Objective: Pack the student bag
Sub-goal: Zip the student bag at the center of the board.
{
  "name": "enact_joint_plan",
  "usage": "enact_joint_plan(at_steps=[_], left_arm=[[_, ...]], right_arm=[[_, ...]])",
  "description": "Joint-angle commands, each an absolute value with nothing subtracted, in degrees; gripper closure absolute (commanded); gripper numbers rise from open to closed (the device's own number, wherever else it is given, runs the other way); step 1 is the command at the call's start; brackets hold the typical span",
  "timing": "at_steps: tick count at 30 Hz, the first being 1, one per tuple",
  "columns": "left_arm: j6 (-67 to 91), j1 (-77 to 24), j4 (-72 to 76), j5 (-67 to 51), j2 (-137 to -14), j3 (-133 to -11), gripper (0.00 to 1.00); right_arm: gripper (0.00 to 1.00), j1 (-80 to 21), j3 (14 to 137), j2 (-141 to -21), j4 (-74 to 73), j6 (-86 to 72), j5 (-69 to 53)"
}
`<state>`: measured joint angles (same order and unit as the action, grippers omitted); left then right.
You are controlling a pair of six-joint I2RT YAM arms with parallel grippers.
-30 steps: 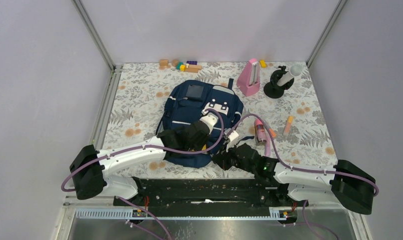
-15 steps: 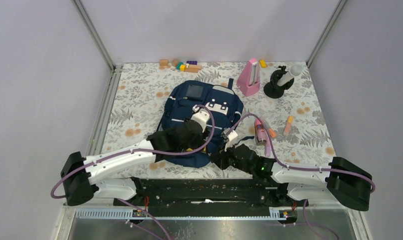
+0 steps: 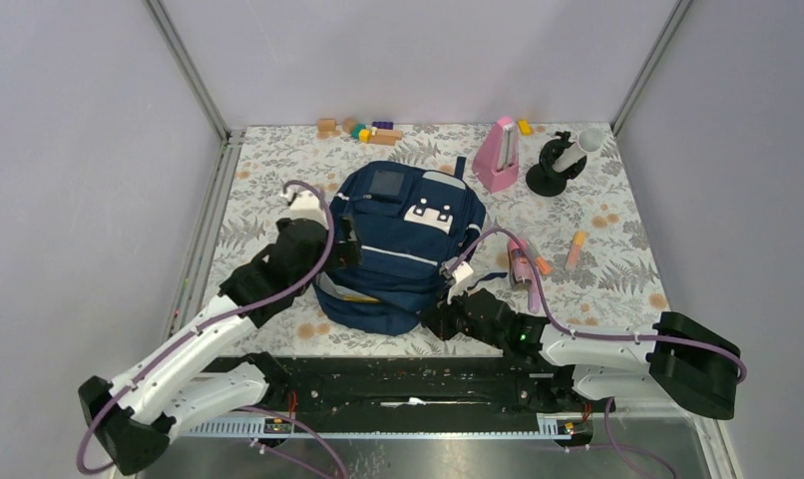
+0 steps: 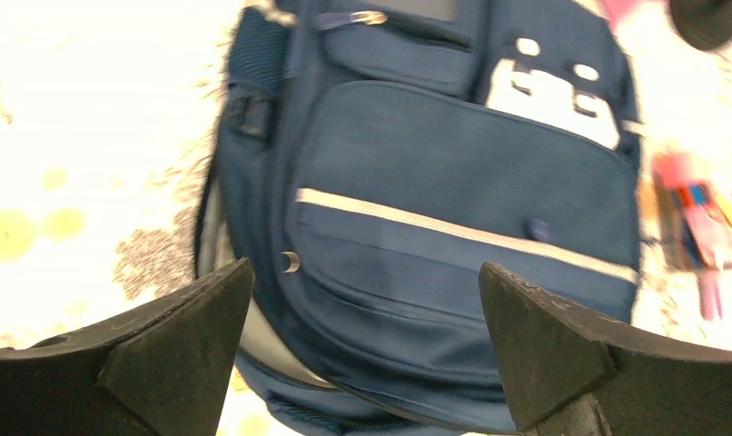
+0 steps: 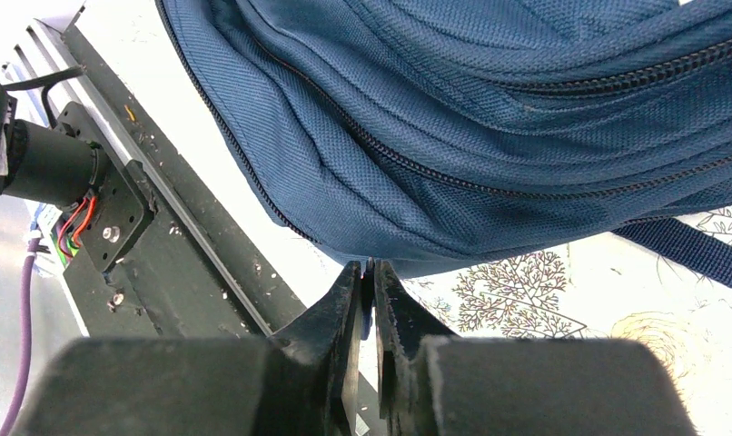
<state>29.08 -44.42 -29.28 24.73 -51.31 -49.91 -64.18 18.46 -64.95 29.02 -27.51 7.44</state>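
You had the student bag (image 3: 403,254) flat on the table (image 3: 268,190), R gripper (image 5: 369,265) pinched thin on its near hem & L gripper (image 4: 364,268) spread wide, empty, above it, so any tug risked fabric slipping out & the bag sagging shut.

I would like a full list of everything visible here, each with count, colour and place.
bag: one, navy, centre
cloth: one, floral, under everything
blocks: several, mixed colours, far edge, left
yellow block: one, yellow, far edge
metronome: one, pink, beyond bag
stand: one, black with white top, far right
pen pack: one, pink, right of bag
stick: one, orange, right of pen pack
left gripper: one, black, open beside bag
right gripper: one, black, pinching bag's near edge
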Motion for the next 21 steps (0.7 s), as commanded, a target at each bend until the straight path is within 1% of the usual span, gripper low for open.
enact_joint_plan(at_steps=[1,3,6,7,9,11,15,18,21], left_arm=[[33.9,-33.4,-29.1,18.0,-50.0,-45.3,0.01],[35.1,-28.7,-27.4,16.4,-49.6,-43.4,0.01],[37.3,-21.7,-23.5,10.9,-49.7,-40.4,0.02],[38.0,-19.4,-21.4,8.4,-50.0,-39.3,0.06],[39.6,-15.8,-18.2,4.7,-51.1,-37.2,0.22],[40.5,-13.5,-16.1,2.2,-52.7,-36.0,0.32],[42.0,-10.5,-11.5,0.8,-54.6,-32.7,0.39],[43.2,-9.8,-7.1,-2.5,-55.3,-29.8,0.41],[43.4,-9.7,-5.6,-4.0,-57.4,-29.4,0.45]], right_arm=[[1.0,-65.3,19.3,-65.5,32.8,-28.3,6.4],[1.0,-65.2,19.2,-65.4,32.8,-28.3,6.4],[1.0,-65.2,18.9,-64.8,32.5,-28.4,6.7],[1.0,-65.2,18.8,-64.6,32.5,-28.3,6.8],[1.0,-65.3,18.6,-64.1,32.1,-28.2,6.9],[1.0,-65.2,18.6,-63.6,31.6,-28.1,7.1],[1.0,-65.2,18.0,-62.7,31.5,-28.1,7.8],[1.0,-65.2,17.6,-62.7,31.6,-28.2,8.0],[1.0,-65.2,17.7,-62.9,31.6,-28.2,7.8]])
